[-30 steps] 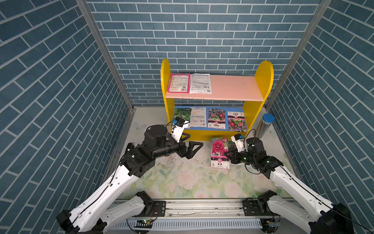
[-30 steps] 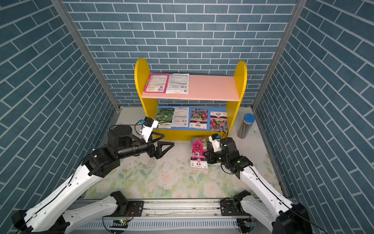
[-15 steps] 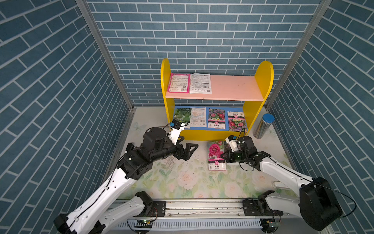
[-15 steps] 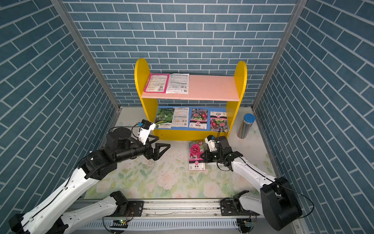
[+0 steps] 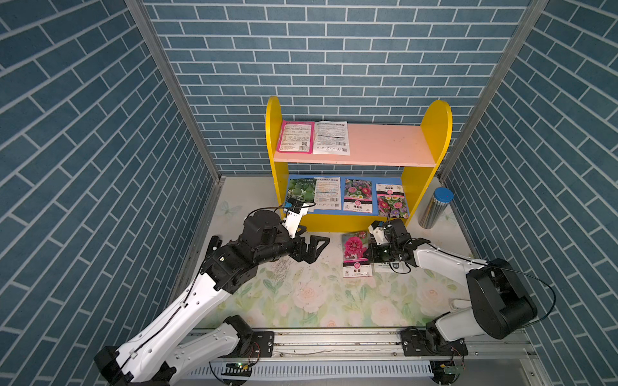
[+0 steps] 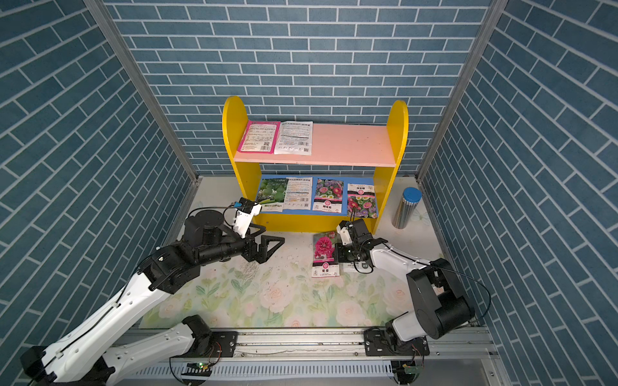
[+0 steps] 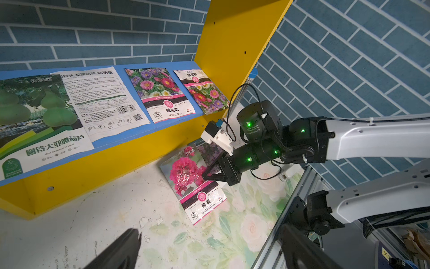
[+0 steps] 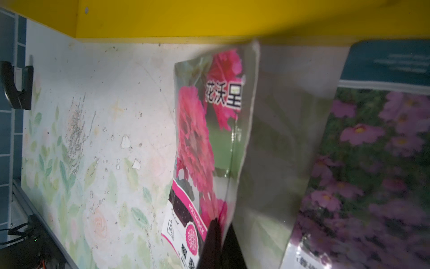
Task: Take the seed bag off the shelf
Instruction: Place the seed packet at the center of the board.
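You've got both top views hung high above the bench's (image 5: 301, 294) front edge, tilted down toward the back wall. From almost the same spot, both take in the whole bench, both arms and the shelf (image 5: 384, 143). Your left wrist camera rides low over the bench's left half, looking across at the shelf's right-hand end and the right claw (image 7: 205, 175), at middling range. Your right wrist camera is in very tight, facing the shelf's yellow foot, and the seed bag (image 8: 204, 139) fills much of it, partly blurred. That bag shows in all four views.
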`<state>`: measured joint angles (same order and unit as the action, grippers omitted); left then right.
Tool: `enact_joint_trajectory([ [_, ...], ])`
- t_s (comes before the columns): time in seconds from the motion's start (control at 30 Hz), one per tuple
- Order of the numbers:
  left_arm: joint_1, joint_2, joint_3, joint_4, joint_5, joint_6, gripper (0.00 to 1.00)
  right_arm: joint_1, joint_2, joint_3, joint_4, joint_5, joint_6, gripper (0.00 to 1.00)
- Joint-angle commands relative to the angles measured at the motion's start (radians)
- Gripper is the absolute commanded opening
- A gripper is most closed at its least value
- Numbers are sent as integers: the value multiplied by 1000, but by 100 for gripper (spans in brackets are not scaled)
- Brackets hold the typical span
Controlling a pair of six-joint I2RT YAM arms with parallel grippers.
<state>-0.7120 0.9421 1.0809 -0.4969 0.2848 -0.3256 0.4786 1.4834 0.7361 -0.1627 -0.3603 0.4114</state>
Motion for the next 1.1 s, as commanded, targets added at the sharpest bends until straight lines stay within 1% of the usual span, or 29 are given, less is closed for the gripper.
enact_joint_trajectory([
  [0.0,0,-4,-15,16,-4,0,100,-5,37,36,-29,43,-45,3],
  [0.13,0,4,-22,21,-6,0,100,-6,73,53,-29,45,-52,5],
  [0.4,0,2,-39,29,-13,-4,100,-8,94,65,-40,63,-62,21],
  [0.77,0,9,-47,39,-13,-19,99,-7,32,76,-95,180,-78,28],
  [0.83,0,9,-46,38,-14,-20,99,-8,-2,70,-93,171,-86,29],
  [0.93,0,6,-44,42,-16,-23,99,-9,-89,46,-69,110,-102,30],
  [1.03,0,9,-37,56,-20,-27,100,-7,-193,24,-47,30,-94,35],
  [1.07,0,12,-31,61,-20,-29,100,-6,-231,18,-44,15,-90,39],
])
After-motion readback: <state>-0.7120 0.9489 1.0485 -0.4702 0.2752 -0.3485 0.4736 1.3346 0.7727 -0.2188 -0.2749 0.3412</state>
